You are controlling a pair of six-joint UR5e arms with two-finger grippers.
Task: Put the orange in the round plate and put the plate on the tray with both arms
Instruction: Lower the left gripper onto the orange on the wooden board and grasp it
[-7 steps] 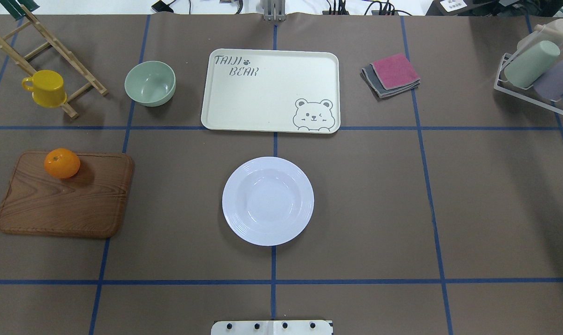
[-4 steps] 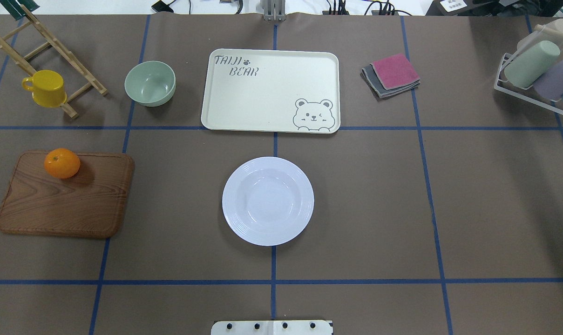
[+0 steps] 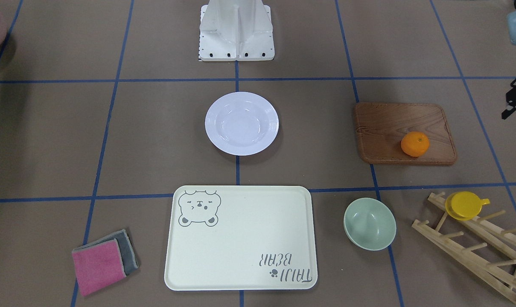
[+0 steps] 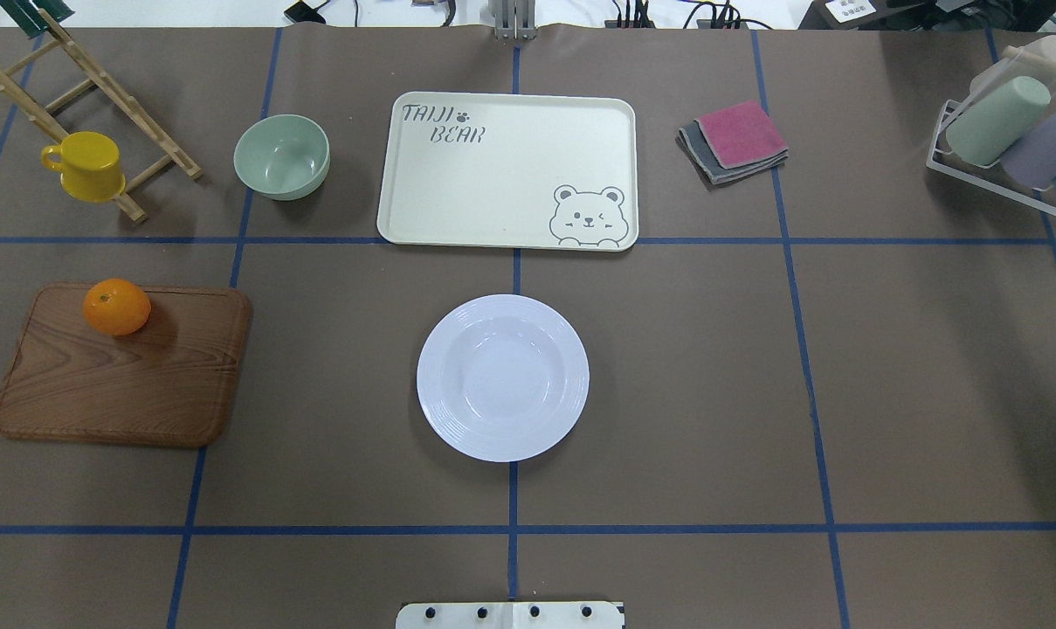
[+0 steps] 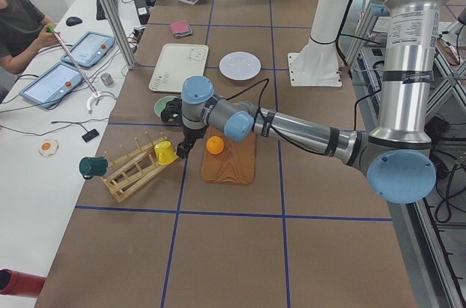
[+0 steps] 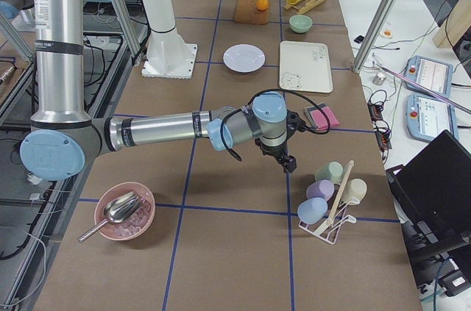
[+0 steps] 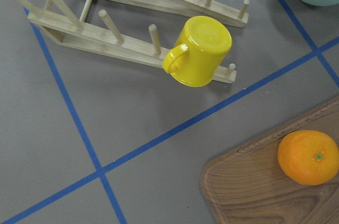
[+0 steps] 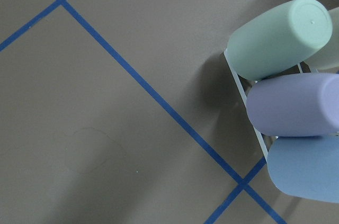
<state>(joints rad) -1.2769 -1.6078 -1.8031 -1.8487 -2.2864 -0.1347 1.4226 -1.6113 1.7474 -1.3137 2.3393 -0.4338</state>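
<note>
orange (image 4: pixel 116 307) on board (image 4: pixel 117 393), its upper edge, frame left. round plate (image 4: pixel 502 377) centre, tray (image 4: pixel 493 175) above it, apart. left arm (image 5: pixel 291 127), right arm (image 6: pixel 154 129) jaws: can't tell state.

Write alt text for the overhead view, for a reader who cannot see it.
An empty white round plate sits mid-table, with an empty cream bear tray beyond it. At the left, an orange rests on a wooden board. A green bowl, a yellow cup on a rack and folded cloths line the far side.

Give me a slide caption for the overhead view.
Orange on the wooden board, round plate empty at centre, tray beyond it.
</note>
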